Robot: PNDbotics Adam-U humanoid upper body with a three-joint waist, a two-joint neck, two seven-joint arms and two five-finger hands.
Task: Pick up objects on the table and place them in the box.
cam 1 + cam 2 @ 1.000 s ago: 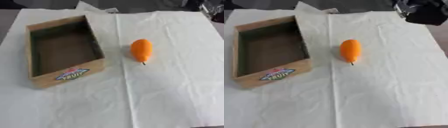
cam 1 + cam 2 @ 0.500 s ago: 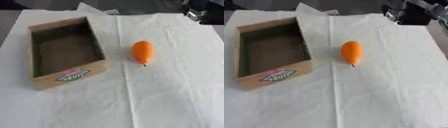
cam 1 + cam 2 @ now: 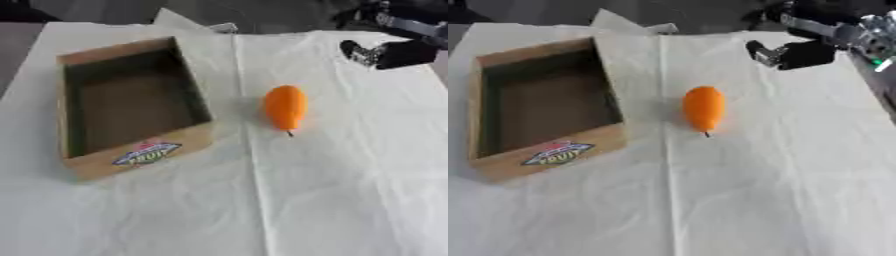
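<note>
An orange, oval fruit-like thing (image 3: 286, 106) with a small dark stem lies on the white cloth, just right of the middle. Left of it stands an open cardboard box (image 3: 144, 155) with a colourful label on its front wall; its inside shows nothing but bare cardboard. My right hand (image 3: 798, 54), black with a silver wrist, comes in from the upper right and hovers above the cloth, up and to the right of the orange thing, apart from it. My left hand shows in no view.
A creased white cloth (image 3: 350, 190) covers the table. A folded corner of it (image 3: 179, 22) sticks up behind the box. Dark floor lies beyond the far edge.
My right hand has come down and leftward from the upper right corner, nearer to the orange thing. The box and the orange thing have stayed put.
</note>
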